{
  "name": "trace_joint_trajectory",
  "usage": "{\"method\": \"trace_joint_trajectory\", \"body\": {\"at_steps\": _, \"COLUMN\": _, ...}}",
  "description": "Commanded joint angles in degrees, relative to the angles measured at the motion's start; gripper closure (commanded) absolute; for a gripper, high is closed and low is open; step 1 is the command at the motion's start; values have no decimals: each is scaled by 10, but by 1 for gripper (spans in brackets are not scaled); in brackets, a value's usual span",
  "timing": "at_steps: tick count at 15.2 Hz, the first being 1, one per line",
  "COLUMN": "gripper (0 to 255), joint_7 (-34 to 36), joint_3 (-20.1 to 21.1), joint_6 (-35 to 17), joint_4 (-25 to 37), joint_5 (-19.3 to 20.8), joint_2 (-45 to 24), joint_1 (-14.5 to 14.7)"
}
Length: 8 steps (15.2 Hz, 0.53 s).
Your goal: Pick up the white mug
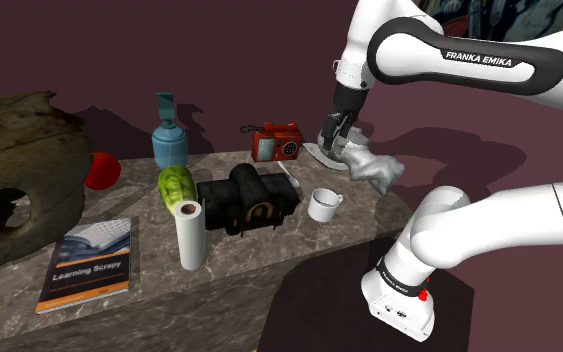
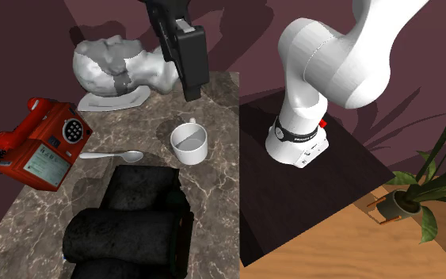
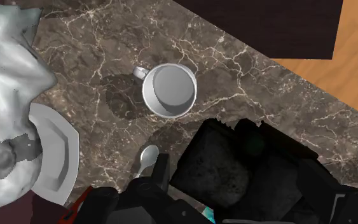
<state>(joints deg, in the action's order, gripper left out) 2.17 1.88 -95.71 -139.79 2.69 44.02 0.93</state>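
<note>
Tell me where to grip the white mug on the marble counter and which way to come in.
Probably best: take the white round mug by its rim wall, coming straight down. It stands upright, mouth open and empty, and the black gripper hangs higher up, near it. Choose a rim stretch away from the small handle and the bulky black object beside it.

The mug (image 2: 189,143) is white, with a plain round wall and a small handle on one side. It stands upright on the dark marble counter (image 2: 217,186), mouth up, and its inside is greyish and empty. It is near the counter's edge on the side of the stand. The handle points toward the grey bust (image 2: 118,67), which is near but apart. A spoon (image 2: 110,155) lies just beside it, and a black object (image 2: 134,214) lies close on the other side. It stands free.
</note>
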Motion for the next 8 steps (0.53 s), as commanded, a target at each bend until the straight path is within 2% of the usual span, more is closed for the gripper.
{"method": "trace_joint_trajectory", "body": {"at_steps": 1, "gripper": 0, "joint_7": 0, "joint_3": 0, "joint_6": 0, "joint_4": 0, "joint_5": 0, "joint_2": 0, "joint_1": 0}}
{"method": "trace_joint_trajectory", "body": {"at_steps": 8, "gripper": 0, "joint_7": -16, "joint_3": -16, "joint_6": -117, "joint_4": -120, "joint_5": 15, "joint_2": -15, "joint_1": -6}}
